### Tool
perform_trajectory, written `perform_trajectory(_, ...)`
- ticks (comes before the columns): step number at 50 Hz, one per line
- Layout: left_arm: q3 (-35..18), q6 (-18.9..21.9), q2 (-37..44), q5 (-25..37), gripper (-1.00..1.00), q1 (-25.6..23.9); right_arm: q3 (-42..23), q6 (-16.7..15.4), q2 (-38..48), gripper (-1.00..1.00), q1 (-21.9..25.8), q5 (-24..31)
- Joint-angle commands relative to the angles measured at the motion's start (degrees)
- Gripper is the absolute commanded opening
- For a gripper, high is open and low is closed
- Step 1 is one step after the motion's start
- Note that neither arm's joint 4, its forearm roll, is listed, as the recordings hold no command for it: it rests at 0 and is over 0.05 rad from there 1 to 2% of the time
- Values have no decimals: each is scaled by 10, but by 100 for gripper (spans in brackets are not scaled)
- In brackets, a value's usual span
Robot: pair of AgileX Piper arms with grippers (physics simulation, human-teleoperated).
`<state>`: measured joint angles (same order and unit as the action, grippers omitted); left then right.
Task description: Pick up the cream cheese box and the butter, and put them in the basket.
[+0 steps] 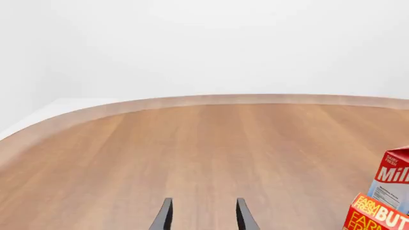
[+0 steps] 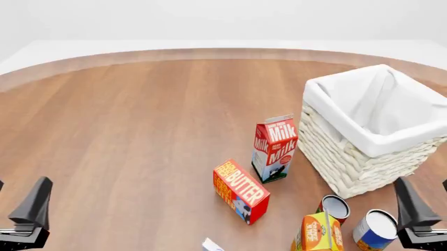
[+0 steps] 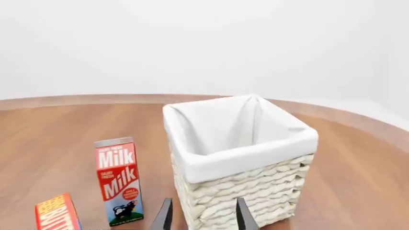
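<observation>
Both sets of jaws stand parted and empty, since nothing is picked yet. The butter (image 2: pixel 242 191) lies on the table (image 2: pixel 125 130) beside the milk carton (image 2: pixel 274 149), near the basket (image 2: pixel 349 157). The cream cheese box (image 2: pixel 211 244) lies nearer than the butter, mostly cut off.

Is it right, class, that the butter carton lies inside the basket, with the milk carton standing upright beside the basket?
Not quite. The butter carton lies on the table, outside the basket, as the front view shows. The milk carton does stand upright beside the basket.
</observation>
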<state>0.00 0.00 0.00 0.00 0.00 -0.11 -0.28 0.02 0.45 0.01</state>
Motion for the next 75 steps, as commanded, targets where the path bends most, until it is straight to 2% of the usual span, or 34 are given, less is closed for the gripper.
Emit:
perform_trajectory(1, 0, 0, 0, 0, 100, 0, -3, -9, 0, 100, 18, -6)
perform_trajectory(6, 0, 0, 0, 0, 100, 0, -4, -12, 0, 100, 33, -15)
perform_trajectory(16, 0, 0, 0, 0, 100, 0, 0, -10, 0, 100, 32, -24)
perform_trajectory(19, 0, 0, 0, 0, 100, 0, -6, 15, 0, 100, 13, -17)
perform_trajectory(21, 0, 0, 0, 0, 100, 0, -12, 55, 0, 100, 20, 8)
perform_trajectory(22, 0, 0, 0, 0, 100, 0, -18, 16, 0, 100, 29, 8)
perform_trajectory(23, 0, 0, 0, 0, 100, 0, -25, 11, 0, 100, 30, 15)
perform_trajectory(27, 0, 0, 0, 0, 100, 0, -57, 15, 0, 100, 40, 47)
perform_trajectory(28, 0, 0, 0, 0, 100, 0, -101, 20, 4, 100, 54, 87)
perform_trajectory(29, 0, 0, 0, 0, 100, 0, -112, 14, 9, 100, 66, 98)
perform_trajectory(31, 0, 0, 0, 0, 100, 0, -124, 1, 25, 100, 77, 96)
perform_trajectory(33, 0, 0, 0, 0, 100, 0, -146, 5, 49, 100, 89, 101)
perform_trajectory(35, 0, 0, 0, 0, 100, 0, -177, -4, 76, 100, 112, 113)
perform_trajectory(39, 0, 0, 0, 0, 100, 0, -223, 4, 117, 100, 132, 122)
perform_trajectory(48, 0, 0, 0, 0, 100, 0, -283, 27, 189, 100, 172, 139)
perform_trajectory(61, 0, 0, 0, 0, 100, 0, -376, 12, 290, 100, 223, 166)
perform_trajectory(65, 0, 0, 0, 0, 100, 0, -430, 12, 331, 100, 238, 188)
perform_trajectory(75, 0, 0, 0, 0, 100, 0, -469, 10, 391, 100, 278, 197)
